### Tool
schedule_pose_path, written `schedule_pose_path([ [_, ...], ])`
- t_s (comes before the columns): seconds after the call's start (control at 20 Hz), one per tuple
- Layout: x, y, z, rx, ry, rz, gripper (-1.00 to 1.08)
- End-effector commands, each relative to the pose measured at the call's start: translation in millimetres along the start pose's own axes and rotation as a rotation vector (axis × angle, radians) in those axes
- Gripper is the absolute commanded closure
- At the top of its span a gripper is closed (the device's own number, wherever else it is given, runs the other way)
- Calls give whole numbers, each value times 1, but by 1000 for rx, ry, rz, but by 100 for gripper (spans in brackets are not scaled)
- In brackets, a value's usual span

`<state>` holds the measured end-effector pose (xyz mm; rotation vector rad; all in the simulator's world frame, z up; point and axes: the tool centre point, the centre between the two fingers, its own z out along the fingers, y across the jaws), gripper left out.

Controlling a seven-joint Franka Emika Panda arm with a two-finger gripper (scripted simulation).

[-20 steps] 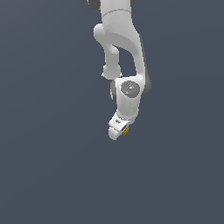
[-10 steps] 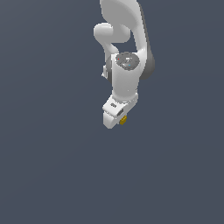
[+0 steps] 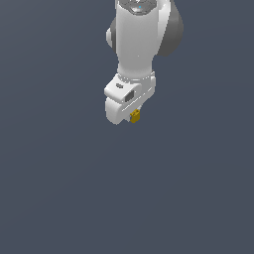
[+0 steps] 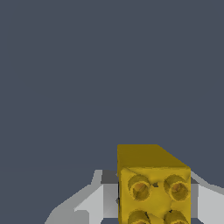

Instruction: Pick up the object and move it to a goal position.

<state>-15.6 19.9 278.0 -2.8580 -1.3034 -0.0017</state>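
Jaws closed on the cube [image 3: 135,116], which sits pinched between my fingers [image 4: 94,203] at the tip of my gripper [image 3: 133,115]. From the wrist, the cube fills the space between them, its near face showing four round studs (dark-centred). From outside, only a small yellow corner peeks below my white hand, against plain grey-blue all around.
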Motion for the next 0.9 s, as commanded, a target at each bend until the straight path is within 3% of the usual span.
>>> schedule_pose_path([
  [0.0,-5,2,-25,1,0,0,108],
  [0.4,-13,10,-78,1,-1,1,108],
  [0.85,-15,15,-96,0,-1,2,108],
])
